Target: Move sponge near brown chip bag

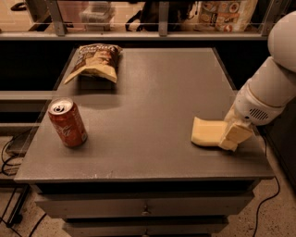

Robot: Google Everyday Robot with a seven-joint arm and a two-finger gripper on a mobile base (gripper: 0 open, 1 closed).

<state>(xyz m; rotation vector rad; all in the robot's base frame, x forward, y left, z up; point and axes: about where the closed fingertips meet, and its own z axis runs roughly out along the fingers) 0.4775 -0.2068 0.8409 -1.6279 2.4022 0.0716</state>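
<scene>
The sponge (207, 132) lies at the counter's (152, 92) four o'clock, with our claw (234, 134) touching its right end. We cannot tell whether the claw is clamped on it. The chip bag (95, 62) sits well apart at eleven o'clock, the can (68, 122) at eight. We should grip squarely, lift clear, then carry toward eleven, stopping just beside the bag.

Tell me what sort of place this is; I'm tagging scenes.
Likely an office snack kitchen: a drawered counter holding a brown chip bag, soda can and sponge; snack packages behind. The tool is at the sponge's right end.
</scene>
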